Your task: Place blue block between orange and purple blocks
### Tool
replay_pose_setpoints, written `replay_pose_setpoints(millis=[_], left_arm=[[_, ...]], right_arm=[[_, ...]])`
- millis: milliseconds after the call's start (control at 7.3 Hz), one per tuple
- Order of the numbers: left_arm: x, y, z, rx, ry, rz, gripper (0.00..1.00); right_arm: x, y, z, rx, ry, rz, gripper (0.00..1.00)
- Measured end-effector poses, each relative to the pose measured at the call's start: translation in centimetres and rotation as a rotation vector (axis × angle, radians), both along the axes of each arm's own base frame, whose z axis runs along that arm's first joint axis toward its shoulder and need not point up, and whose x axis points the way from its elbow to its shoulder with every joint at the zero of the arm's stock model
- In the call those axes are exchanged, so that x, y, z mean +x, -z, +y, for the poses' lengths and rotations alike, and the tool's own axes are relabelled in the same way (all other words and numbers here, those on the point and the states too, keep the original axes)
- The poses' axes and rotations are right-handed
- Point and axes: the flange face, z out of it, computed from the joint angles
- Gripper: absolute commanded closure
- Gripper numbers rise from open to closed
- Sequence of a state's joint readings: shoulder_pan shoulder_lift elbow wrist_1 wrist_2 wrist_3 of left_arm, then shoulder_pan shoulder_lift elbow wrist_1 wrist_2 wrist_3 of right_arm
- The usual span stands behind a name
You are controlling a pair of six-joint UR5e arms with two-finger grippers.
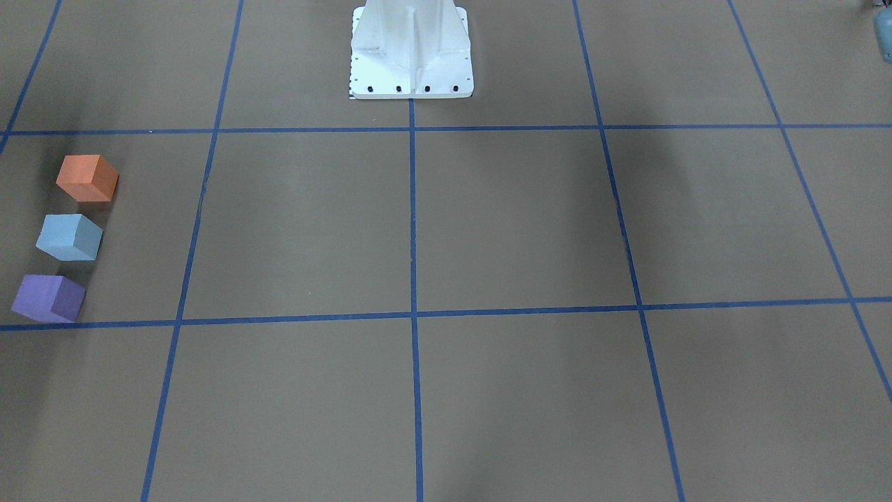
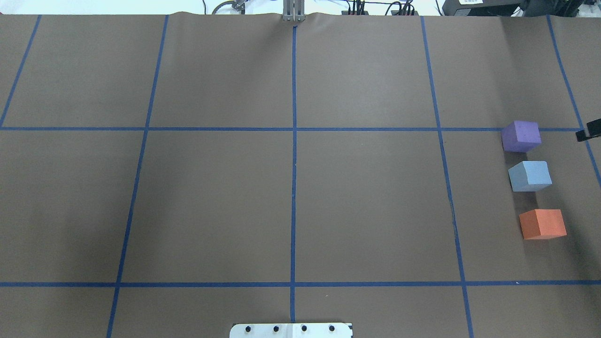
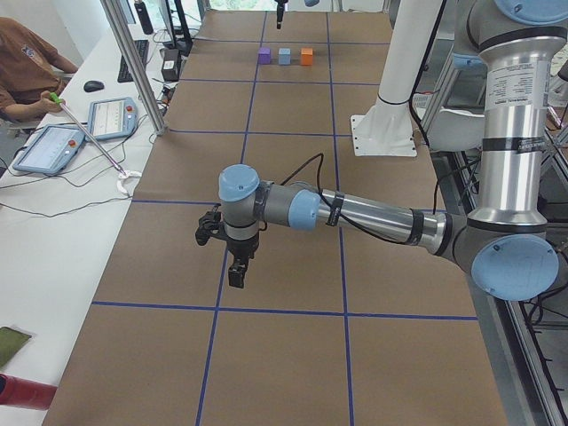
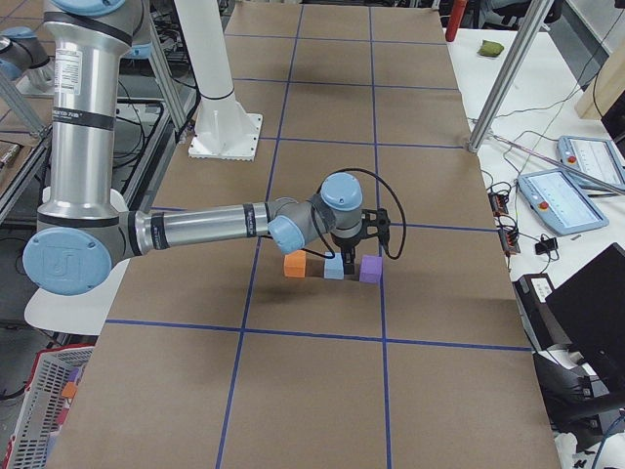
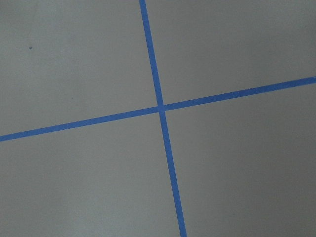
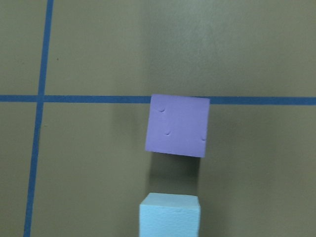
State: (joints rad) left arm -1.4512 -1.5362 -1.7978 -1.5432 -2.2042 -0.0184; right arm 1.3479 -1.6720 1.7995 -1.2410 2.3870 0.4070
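Note:
The orange block (image 2: 543,224), blue block (image 2: 530,175) and purple block (image 2: 520,136) stand in a row on the brown table, the blue one in the middle with small gaps on both sides. The row also shows in the front view, at the far left. The right wrist view looks down on the purple block (image 6: 177,125) and the blue block's top (image 6: 169,215). My right gripper (image 4: 340,252) hangs just above and behind the row; only a dark sliver (image 2: 589,130) shows overhead, and I cannot tell whether it is open. My left gripper (image 3: 235,273) hovers far from the blocks; I cannot tell whether it is open.
Blue tape lines (image 2: 294,155) divide the table into squares. The white robot base (image 1: 411,52) stands at the robot's edge of the table. Operator desks with tablets (image 3: 111,117) run along the far side. The left wrist view shows only a tape crossing (image 5: 160,108).

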Motion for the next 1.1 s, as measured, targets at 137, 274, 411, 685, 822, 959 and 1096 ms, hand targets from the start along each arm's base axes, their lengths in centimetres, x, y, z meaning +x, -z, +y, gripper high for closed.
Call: replay_pose_setpoints(millis=[137,274,411,685,822,959,1096], left_arm=[[0.0,-0.4,0.2,0.001,-0.013,0.000,0.00],[-0.3,-1.1,0.5,0.008,-0.038,-0.002,0.00],[-0.8,-2.0,0.7,0.015,-0.063,0.003,0.00],[-2.4,-4.3,2.1,0.026,-0.106,0.068,0.00],[-3.3,-5.7,3.1,0.029,-0.117,0.087,0.00],[-4.4,-6.8,4.0,0.021,-0.104,0.095,0.00],[-5.8,-7.3,4.6,0.017,-0.079,0.098,0.00]], right_arm=[[3.3,-0.4,-0.9,0.024,0.035,0.023,0.00],[6.3,-1.2,-1.3,0.052,0.080,0.047,0.00],[8.7,-2.9,-0.7,0.067,0.115,0.062,0.00],[10.8,-5.9,1.4,0.099,0.148,0.080,0.00],[11.1,-6.4,1.8,0.120,0.149,0.087,0.00],[11.2,-6.9,1.9,0.114,0.140,0.091,0.00],[11.2,-7.5,2.0,0.083,0.121,0.090,0.00]])
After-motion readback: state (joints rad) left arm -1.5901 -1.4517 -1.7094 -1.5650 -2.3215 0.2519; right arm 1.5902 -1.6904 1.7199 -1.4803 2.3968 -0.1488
